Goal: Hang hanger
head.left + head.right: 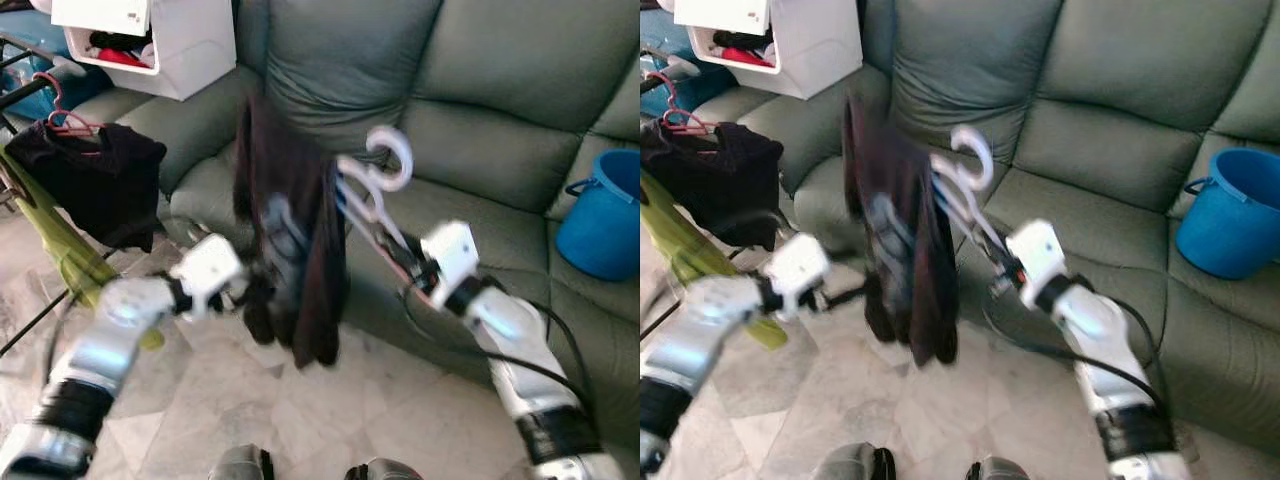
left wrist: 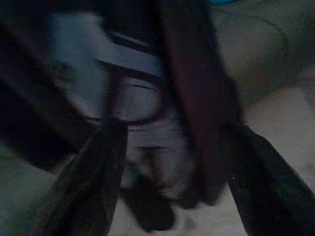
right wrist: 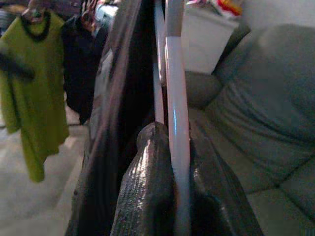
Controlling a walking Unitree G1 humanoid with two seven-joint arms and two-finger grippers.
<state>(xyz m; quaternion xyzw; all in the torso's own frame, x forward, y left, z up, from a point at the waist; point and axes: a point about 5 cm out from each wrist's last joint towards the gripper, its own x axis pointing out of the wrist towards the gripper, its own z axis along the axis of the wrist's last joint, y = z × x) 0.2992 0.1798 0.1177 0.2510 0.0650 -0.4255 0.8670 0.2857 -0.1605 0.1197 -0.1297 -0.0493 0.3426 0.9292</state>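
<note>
A white hanger (image 1: 385, 170) carries a dark garment (image 1: 295, 260) and is held up in front of the sofa. My right gripper (image 1: 415, 275) is shut on the hanger's upper sloping arm, and the white bar (image 3: 176, 162) runs between its fingers. My left gripper (image 1: 250, 290) is low at the garment's left side, its fingers (image 2: 98, 172) spread open with cloth (image 2: 197, 123) hanging between them. At the left a drying rack (image 1: 20, 95) holds a pink hanger (image 1: 62, 115) with a dark top (image 1: 95, 175) and a green shirt (image 1: 60, 250).
A grey-green sofa (image 1: 480, 100) spans the back. A blue bucket (image 1: 605, 215) sits on its right seat. A white box (image 1: 150, 40) of items stands on the left armrest. Pale tiled floor (image 1: 330, 420) lies below the arms.
</note>
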